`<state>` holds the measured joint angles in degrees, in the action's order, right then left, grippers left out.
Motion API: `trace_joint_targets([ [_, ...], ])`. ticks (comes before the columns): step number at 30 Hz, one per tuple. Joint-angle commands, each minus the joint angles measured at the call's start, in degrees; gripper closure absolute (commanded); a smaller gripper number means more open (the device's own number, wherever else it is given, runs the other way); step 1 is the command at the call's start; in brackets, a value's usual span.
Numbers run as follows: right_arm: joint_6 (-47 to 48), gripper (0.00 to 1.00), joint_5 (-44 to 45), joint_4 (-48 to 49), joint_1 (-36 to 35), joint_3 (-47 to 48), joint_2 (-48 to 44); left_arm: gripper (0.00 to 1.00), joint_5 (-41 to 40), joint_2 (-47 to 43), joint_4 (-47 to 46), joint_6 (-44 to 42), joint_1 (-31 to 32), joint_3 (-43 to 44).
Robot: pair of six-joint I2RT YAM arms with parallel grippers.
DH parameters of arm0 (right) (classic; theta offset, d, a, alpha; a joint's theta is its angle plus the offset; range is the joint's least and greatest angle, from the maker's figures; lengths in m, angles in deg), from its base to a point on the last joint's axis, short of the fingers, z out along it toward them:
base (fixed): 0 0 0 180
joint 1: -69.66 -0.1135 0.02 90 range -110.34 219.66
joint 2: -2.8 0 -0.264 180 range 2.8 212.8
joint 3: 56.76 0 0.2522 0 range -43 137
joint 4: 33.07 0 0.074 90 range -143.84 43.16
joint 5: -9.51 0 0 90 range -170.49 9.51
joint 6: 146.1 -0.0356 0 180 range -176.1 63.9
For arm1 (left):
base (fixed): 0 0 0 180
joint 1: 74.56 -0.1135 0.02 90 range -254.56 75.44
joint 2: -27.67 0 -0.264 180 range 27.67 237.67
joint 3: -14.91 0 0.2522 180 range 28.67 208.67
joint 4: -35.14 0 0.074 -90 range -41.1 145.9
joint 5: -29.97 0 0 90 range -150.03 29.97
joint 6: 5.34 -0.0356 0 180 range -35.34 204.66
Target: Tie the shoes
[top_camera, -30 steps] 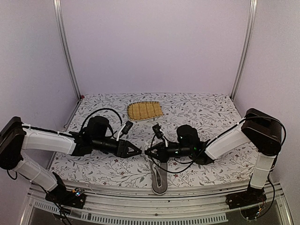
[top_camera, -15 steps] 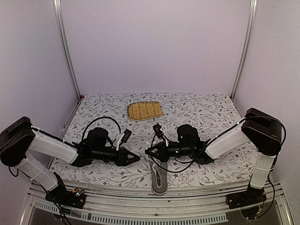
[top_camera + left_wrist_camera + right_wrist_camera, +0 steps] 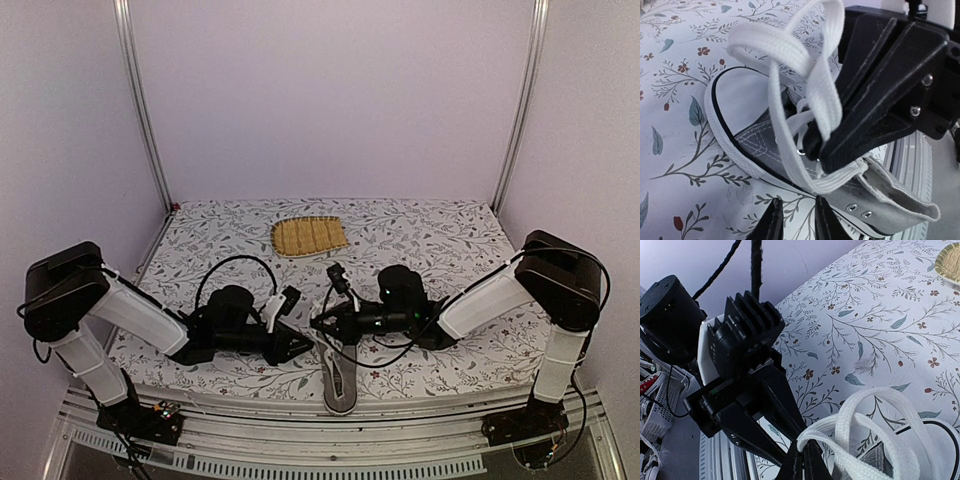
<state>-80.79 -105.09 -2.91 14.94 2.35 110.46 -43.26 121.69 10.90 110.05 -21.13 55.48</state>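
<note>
The grey sneaker (image 3: 338, 378) lies at the table's near edge, its white toe cap pointing away from the arms. My right gripper (image 3: 318, 325) is shut on a loop of white lace (image 3: 875, 410) and holds it up above the shoe; its fingertips (image 3: 796, 466) pinch the lace where the loop bends. In the left wrist view the lace (image 3: 810, 65) rises from the grey canvas (image 3: 765, 145) into the right gripper's jaws. My left gripper (image 3: 797, 222) is open a narrow gap and empty, low over the cloth just left of the shoe's side (image 3: 298, 349).
A yellow woven mat (image 3: 310, 236) lies at the back centre of the flowered tablecloth (image 3: 450, 240). The metal front rail (image 3: 300, 415) runs just under the shoe's heel. Both arms lie low, their grippers close together above the shoe.
My left arm has swung right and nearer, bringing its gripper down beside the shoe, under the right gripper. The right gripper has stayed put with the lace in it.
</note>
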Motion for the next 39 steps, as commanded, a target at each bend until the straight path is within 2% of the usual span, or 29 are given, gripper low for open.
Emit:
trace_joint_targets([
  [1,-0.4,0.98,-0.4,0.2,0.5,0.5,0.7,0.79,-1.3,1.8,-3.8,-1.9,1.3,1.6],
  [16,-0.5,0.98,-1.1,0.2,0.7,0.9,0.9,0.79,-2.1,4.7,-5.4,-3.1,2.6,3.5],
  [30,-0.8,0.98,-1.8,0.1,0.8,0.9,0.9,0.84,-3.6,5.4,-7.1,-3.4,2.7,4.5],
  [36,-0.9,0.98,-1.7,0.0,0.8,0.8,0.8,1.0,-3.3,5.4,-7.4,-3.5,2.7,4.4],
  [39,-0.9,0.98,-1.2,-0.2,0.9,0.5,0.4,1.0,-4.0,4.6,-7.3,-3.1,2.7,3.7],
])
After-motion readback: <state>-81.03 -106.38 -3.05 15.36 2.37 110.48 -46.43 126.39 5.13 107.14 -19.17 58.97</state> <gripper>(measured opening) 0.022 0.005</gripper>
